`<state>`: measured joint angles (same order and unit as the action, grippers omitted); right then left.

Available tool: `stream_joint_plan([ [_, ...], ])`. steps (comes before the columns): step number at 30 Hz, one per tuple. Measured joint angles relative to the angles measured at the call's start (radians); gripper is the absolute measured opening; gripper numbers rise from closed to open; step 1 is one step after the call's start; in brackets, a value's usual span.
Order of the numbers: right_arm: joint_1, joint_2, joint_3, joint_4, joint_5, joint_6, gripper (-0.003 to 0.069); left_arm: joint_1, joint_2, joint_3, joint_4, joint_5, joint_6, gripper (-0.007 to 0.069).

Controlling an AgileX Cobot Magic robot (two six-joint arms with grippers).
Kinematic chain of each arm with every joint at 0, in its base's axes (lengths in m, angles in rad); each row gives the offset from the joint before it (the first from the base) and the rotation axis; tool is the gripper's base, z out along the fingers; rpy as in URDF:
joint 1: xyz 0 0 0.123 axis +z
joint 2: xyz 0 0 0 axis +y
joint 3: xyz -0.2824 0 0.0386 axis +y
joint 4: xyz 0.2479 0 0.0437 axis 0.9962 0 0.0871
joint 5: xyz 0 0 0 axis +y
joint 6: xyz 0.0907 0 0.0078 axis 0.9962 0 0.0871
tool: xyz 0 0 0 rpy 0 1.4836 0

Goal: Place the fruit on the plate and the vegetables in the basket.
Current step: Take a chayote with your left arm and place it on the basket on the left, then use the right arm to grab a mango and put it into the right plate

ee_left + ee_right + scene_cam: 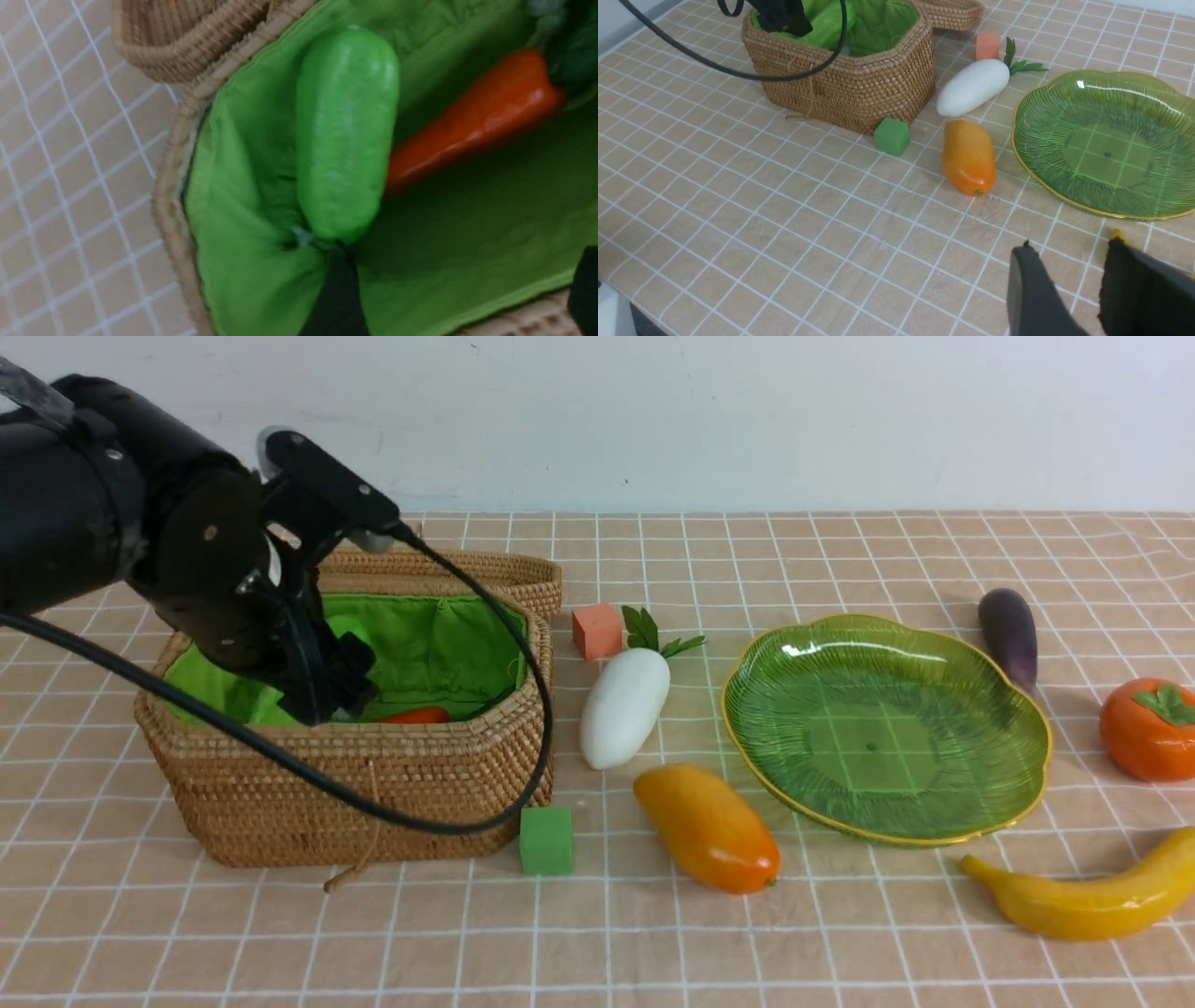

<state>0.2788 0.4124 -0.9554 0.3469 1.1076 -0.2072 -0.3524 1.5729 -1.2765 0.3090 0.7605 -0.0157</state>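
Observation:
My left gripper (331, 695) reaches down into the wicker basket (373, 784); its jaws stand open (460, 280) with only green lining between them. The light green cucumber (345, 135) lies in the basket, its end against one fingertip (336, 280), and the carrot (472, 119) lies beside it. On the table are the white radish (624, 707), the mango (707, 828), the bare green plate (887, 728), the eggplant (1008, 635), the persimmon (1148, 728) and the banana (1092, 891). My right gripper (1069, 252) hovers open over the cloth near the banana's tip (1116, 233).
An orange cube (597, 630) sits behind the radish and a green cube (546, 840) at the basket's front corner. The basket's lid (504, 574) hangs open at the back. My left arm's black cable (448, 821) loops over the basket's front.

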Motion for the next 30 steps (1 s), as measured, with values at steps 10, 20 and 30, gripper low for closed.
stream_joint_plan([
  [10, 0.000, 0.218, -0.006, -0.023, 0.037, 0.110, 0.0237, -0.266, -0.209, 0.003, -0.317, 0.075, -0.093, -0.0013],
  [20, 0.033, 0.676, -0.074, -0.011, -0.042, 0.106, 0.0213, -0.312, -0.670, 0.316, -0.327, -0.189, -0.102, -0.0013],
  [30, 0.298, 1.225, -0.476, -0.152, -0.043, 0.117, 0.0129, -0.312, -1.027, 0.609, -0.394, -0.321, -0.104, -0.0013],
])
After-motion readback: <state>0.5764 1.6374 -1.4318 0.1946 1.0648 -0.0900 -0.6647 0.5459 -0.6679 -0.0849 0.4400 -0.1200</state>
